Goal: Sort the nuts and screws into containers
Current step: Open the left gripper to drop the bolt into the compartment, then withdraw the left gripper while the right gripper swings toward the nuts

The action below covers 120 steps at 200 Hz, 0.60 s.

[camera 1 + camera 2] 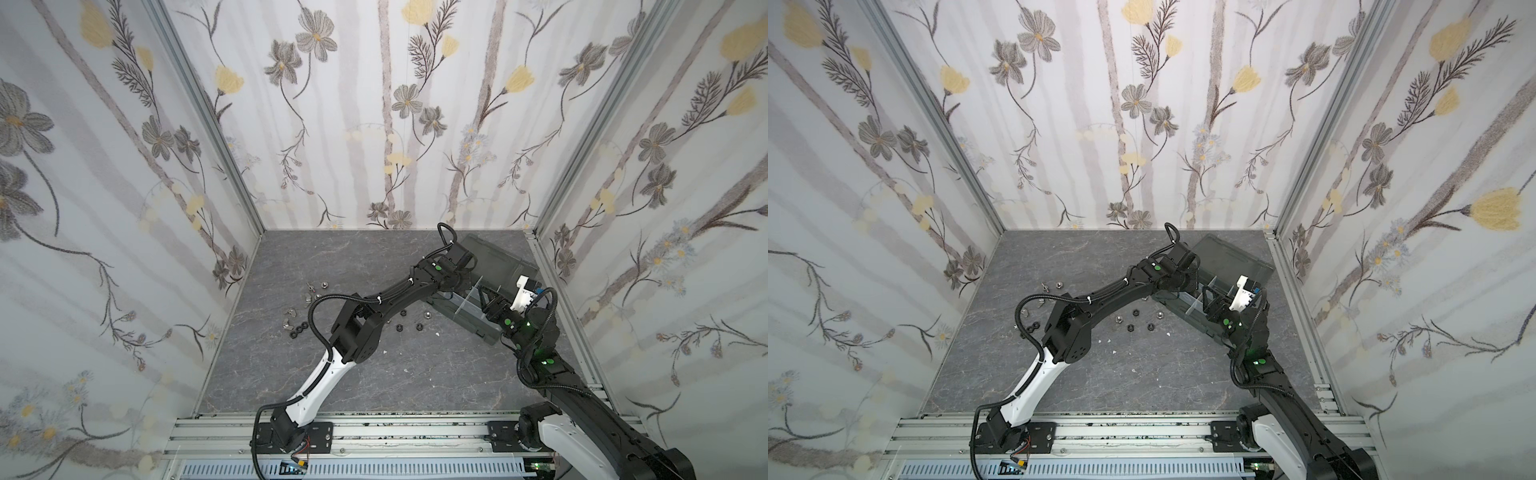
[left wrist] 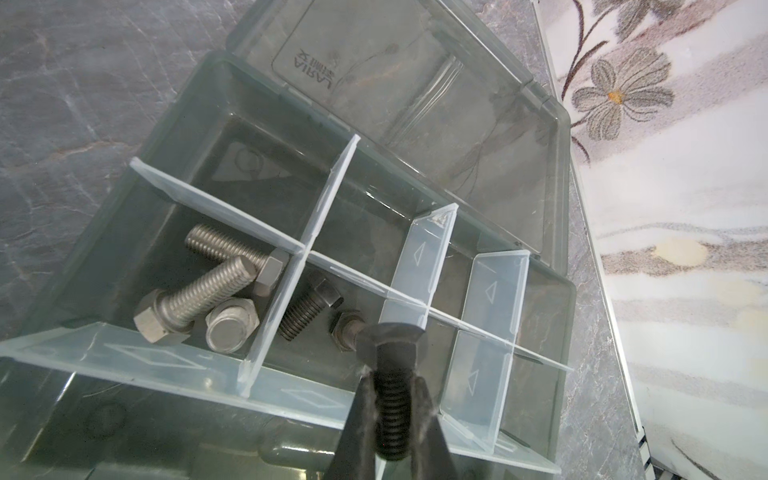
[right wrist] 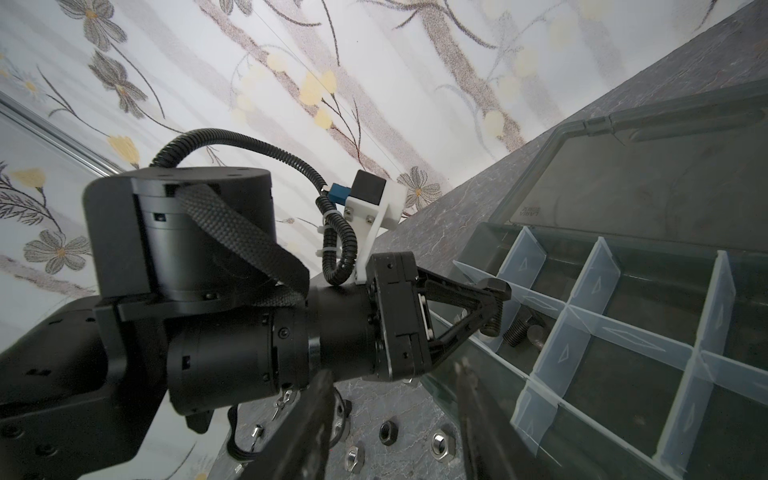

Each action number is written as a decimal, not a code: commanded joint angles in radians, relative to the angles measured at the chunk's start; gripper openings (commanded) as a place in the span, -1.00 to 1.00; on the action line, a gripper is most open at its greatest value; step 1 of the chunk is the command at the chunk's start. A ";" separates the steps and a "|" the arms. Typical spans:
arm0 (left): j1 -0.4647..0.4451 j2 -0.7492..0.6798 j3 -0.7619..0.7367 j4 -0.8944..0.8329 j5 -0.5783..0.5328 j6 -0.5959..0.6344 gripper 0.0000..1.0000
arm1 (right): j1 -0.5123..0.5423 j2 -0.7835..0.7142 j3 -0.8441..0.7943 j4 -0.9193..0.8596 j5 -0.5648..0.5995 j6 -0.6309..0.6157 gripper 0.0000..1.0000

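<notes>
While a black screw (image 2: 390, 345) is clamped in the left gripper (image 2: 392, 376) over the organizer box (image 2: 199, 104), two more black screws (image 2: 309, 309) are seen in the compartment just below it | three silver screws (image 2: 208, 291) are kept in the neighbouring compartment | right gripper (image 1: 490, 300) is held with jaws apart, empty, over the box | nuts (image 1: 400, 327) are scattered on the table (image 1: 355, 373) beside it

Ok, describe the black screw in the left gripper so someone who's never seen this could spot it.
Find the open grey organizer box at the table's far right. The left gripper hangs over it, shut on a black screw by its threads. Unlike the two black screws and three silver screws lying in compartments below, this one is held aloft.
</notes>
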 commanded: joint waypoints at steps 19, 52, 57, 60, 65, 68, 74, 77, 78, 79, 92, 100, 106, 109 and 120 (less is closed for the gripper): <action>0.004 0.005 0.010 -0.013 -0.023 0.006 -0.84 | 0.000 -0.003 0.000 0.043 0.008 0.007 -0.02; 0.004 -0.002 0.011 -0.007 -0.019 0.012 -0.40 | 0.000 0.004 0.000 0.038 0.012 -0.007 -0.01; 0.004 -0.004 0.011 -0.007 -0.020 0.012 -0.34 | 0.000 0.006 0.000 0.038 0.014 -0.010 -0.01; 0.004 -0.007 0.011 -0.007 -0.019 0.014 -0.31 | -0.001 0.007 0.000 0.037 0.014 -0.011 -0.01; 0.006 -0.009 0.012 -0.007 -0.018 0.016 -0.27 | 0.000 0.010 0.001 0.036 0.015 -0.014 0.00; 0.006 -0.011 0.013 -0.007 -0.018 0.016 -0.24 | 0.000 0.011 0.002 0.037 0.017 -0.016 0.00; 0.009 -0.015 0.015 -0.009 -0.015 0.019 -0.19 | 0.000 0.013 0.003 0.033 0.019 -0.018 0.01; 0.009 -0.017 0.016 -0.010 -0.014 0.019 -0.17 | 0.000 0.014 0.004 0.031 0.020 -0.021 0.01; 0.009 -0.019 0.016 -0.011 -0.013 0.020 -0.16 | 0.000 0.015 0.004 0.031 0.020 -0.022 0.01; 0.011 -0.019 0.016 -0.011 -0.013 0.021 -0.16 | 0.000 0.015 0.004 0.032 0.020 -0.023 0.02; 0.020 -0.036 0.017 -0.022 -0.016 0.029 -0.10 | 0.000 0.015 0.007 0.026 0.021 -0.029 0.02; 0.023 -0.051 0.017 -0.033 -0.022 0.038 -0.07 | 0.000 0.014 0.012 0.020 0.021 -0.036 0.03; 0.028 -0.067 0.016 -0.043 -0.031 0.047 -0.06 | 0.000 0.011 0.015 0.014 0.020 -0.042 0.02; 0.030 -0.076 0.013 -0.048 -0.036 0.051 -0.04 | 0.000 0.010 0.018 0.010 0.018 -0.043 0.03; 0.037 -0.117 -0.012 -0.057 -0.056 0.069 0.03 | 0.000 0.004 0.020 0.011 -0.002 -0.055 0.02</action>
